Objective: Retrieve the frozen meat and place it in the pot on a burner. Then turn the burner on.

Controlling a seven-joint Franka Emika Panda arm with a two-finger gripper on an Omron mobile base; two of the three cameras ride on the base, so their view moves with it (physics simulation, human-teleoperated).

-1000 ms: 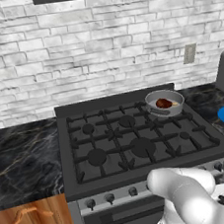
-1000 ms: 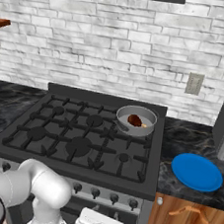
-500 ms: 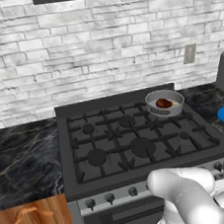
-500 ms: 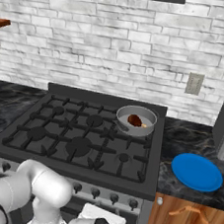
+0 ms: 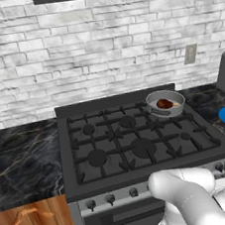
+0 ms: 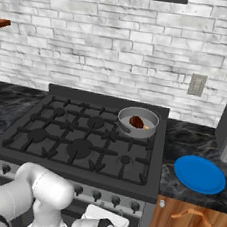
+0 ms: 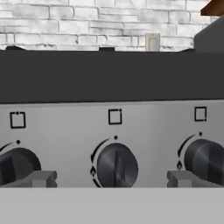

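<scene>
At the stove's front panel, the hand view looks straight at three dark knobs: the middle knob [image 7: 117,166] sits centred between the tool's [image 7: 112,178] two fingertips [image 7: 43,178], which stand wide apart with nothing between them, one on each side of that knob and short of touching it. The base views do not give this close look; they show the white arm [image 6: 40,192] folded low before the stove [image 5: 138,141]. Farther back, at the stove's rear right corner, the pot [image 6: 137,121] rests on a burner grate with the frozen meat [image 6: 136,121] inside it. Right of the stove, a blue plate [image 6: 199,174] lies on the dark marble bench [image 6: 183,139].
</scene>
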